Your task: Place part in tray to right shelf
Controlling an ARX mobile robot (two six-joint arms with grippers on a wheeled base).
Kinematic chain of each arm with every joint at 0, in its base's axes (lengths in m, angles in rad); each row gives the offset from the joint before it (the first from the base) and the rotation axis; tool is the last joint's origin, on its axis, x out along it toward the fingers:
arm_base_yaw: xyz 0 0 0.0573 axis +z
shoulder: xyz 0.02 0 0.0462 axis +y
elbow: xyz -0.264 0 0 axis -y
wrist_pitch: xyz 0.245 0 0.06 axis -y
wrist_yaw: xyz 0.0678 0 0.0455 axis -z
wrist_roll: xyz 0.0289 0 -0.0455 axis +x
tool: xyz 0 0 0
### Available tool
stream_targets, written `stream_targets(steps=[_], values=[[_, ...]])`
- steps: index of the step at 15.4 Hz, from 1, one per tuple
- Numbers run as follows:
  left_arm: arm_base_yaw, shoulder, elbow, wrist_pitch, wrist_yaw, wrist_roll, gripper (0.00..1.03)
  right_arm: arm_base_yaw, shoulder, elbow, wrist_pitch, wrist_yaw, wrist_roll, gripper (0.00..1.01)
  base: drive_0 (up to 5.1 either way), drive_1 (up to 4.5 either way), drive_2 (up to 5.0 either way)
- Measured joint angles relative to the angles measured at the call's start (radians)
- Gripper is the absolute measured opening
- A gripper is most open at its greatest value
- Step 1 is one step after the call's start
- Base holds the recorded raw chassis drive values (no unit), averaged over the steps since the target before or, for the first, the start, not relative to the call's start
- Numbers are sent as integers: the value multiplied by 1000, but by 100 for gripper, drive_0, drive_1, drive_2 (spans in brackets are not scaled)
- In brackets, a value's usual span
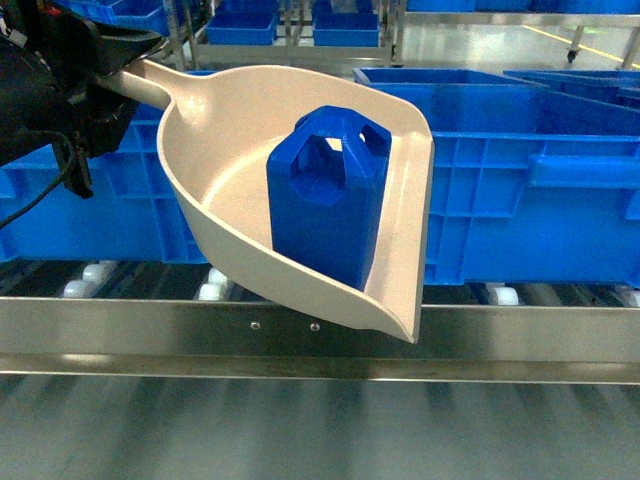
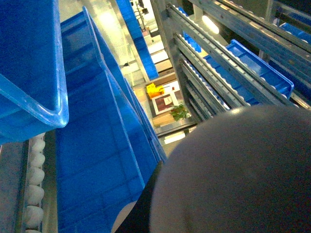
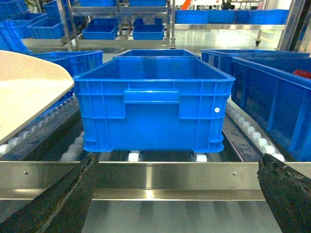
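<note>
The part (image 1: 328,195) stands upright in the tray (image 1: 225,215), against its far wall, so loading looks done. The left gripper (image 1: 70,90) holds the tray by its handle at the upper left of the head view; its fingers are hidden, so I cannot tell how they sit, though the tray hangs from that arm. The tray's lip hovers just over the shelf (image 1: 120,340) rail, ahead of a blue crate (image 1: 520,180). The right gripper (image 3: 180,204) is spread wide and empty, facing the rail with a crate beyond it. What is left, I judge, is carrying the tray onto the rollers (image 1: 90,280) and letting go.
</note>
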Motion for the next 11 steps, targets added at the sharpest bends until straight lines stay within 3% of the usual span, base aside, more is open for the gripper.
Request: stream_targets(steps=[11], values=[[0, 0, 0, 0, 0, -1, 13, 0, 0, 0, 0, 0, 0, 98, 0, 0, 0]])
